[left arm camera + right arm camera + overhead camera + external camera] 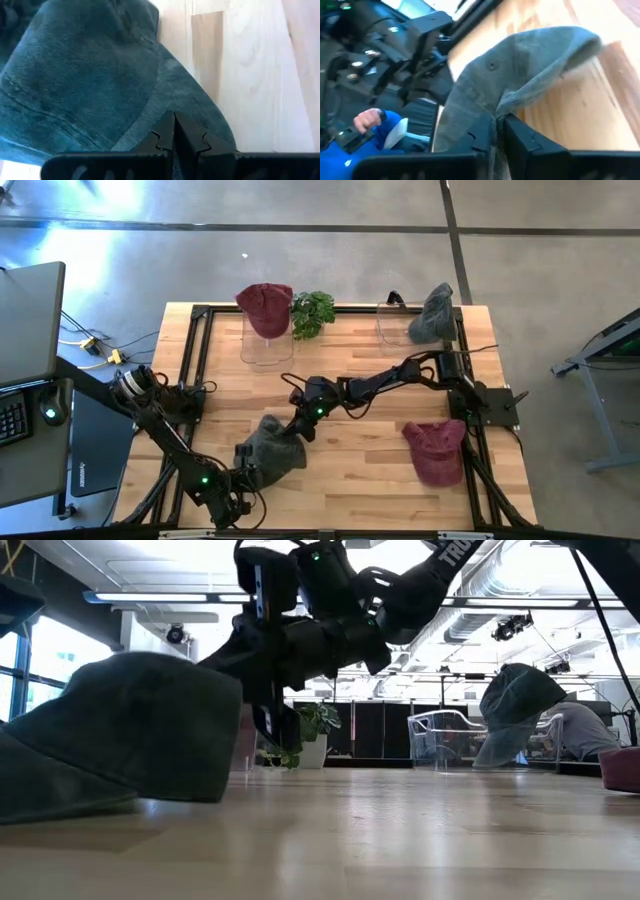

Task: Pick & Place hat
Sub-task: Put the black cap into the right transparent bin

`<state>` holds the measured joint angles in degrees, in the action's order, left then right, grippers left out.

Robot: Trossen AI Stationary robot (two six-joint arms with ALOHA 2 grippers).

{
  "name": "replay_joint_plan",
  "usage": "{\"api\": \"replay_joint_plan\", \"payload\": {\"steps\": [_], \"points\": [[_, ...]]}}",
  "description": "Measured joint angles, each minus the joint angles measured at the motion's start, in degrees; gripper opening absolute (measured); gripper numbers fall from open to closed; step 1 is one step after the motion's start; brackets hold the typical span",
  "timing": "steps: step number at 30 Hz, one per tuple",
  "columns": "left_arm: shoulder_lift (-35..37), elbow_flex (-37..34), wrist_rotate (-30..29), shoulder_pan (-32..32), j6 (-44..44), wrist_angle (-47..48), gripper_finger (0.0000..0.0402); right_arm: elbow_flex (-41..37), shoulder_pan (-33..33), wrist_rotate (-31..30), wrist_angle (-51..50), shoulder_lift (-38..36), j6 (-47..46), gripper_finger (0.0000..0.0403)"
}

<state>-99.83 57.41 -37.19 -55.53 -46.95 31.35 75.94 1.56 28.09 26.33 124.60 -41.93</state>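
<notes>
grey hat (110,740) low on the bench (400,840) | my right end effector (297,427) clenched on its brim to lift it | my left end effector (243,470) shut, holding no hat fabric

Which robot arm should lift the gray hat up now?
Probably the right arm. Only the right gripper pinches the gray hat on the table. The right is better placed.
</notes>
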Motion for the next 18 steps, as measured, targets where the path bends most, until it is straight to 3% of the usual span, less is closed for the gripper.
{"api": "replay_joint_plan", "payload": {"steps": [7,12,18], "points": [[-0.33,0.01,-0.39,-0.02,-0.1,0.58,0.0003,-0.04,-0.57,6.96,7.17,-3.65,-1.69,0.0054],[-0.44,-0.02,-1.11,0.0,0.06,1.38,0.0003,-0.07,0.16,12.49,9.72,-8.28,-0.64,0.0021],[-0.48,-0.04,-6.48,0.0,0.57,1.89,0.0003,0.0,1.9,12.83,7.1,-14.11,1.89,0.0027]]}}
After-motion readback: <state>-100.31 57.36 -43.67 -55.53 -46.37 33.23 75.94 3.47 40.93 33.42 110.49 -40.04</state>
